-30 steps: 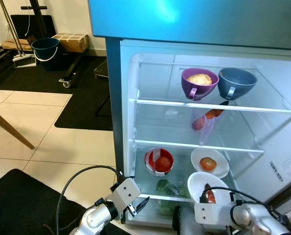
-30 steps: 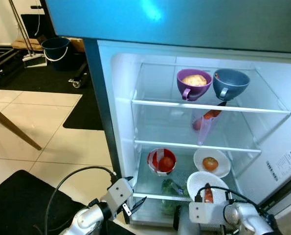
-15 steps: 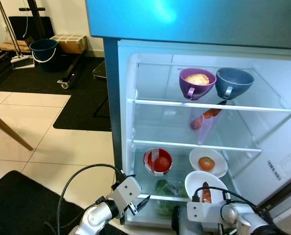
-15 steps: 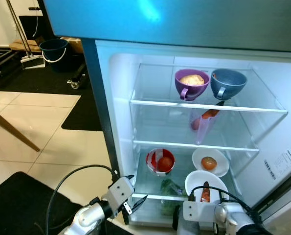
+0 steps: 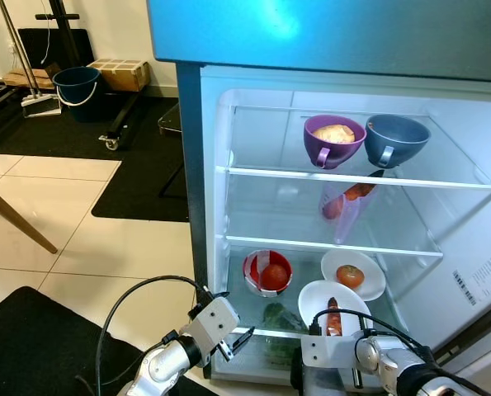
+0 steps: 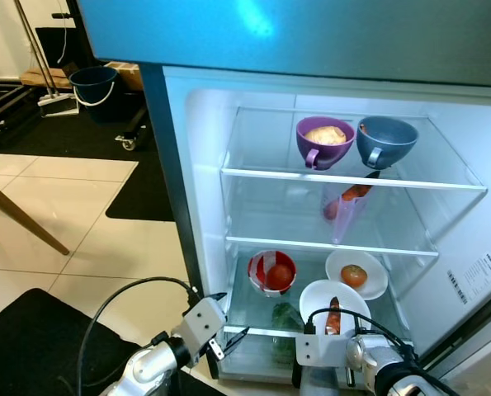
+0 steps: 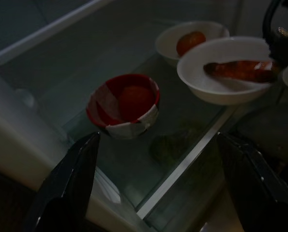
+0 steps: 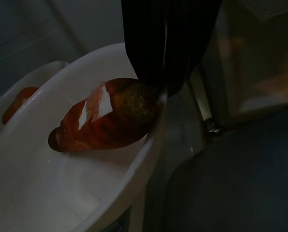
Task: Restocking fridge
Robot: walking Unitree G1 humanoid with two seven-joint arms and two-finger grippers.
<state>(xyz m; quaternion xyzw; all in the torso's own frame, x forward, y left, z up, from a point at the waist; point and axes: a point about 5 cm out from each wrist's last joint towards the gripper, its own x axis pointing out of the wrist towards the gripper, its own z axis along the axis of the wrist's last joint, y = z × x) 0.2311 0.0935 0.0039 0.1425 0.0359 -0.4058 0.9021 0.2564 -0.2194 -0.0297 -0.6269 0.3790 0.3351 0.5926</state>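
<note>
At fridge [image 5: 214,214] bottom shelf front: right pincer [image 8: 165,94] clamping rim of white bowl [image 5: 315,299] carrying sausage [image 5: 334,317]. Left pincer [image 7: 158,188] hanging spread wide near red bowl [image 5: 266,271] holding tomato [image 5: 274,277].

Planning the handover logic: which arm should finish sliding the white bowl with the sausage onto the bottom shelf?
Right. Its gripper already grips the white bowl by the rim at the shelf's front, while the left gripper hangs open beside the fridge.
</note>
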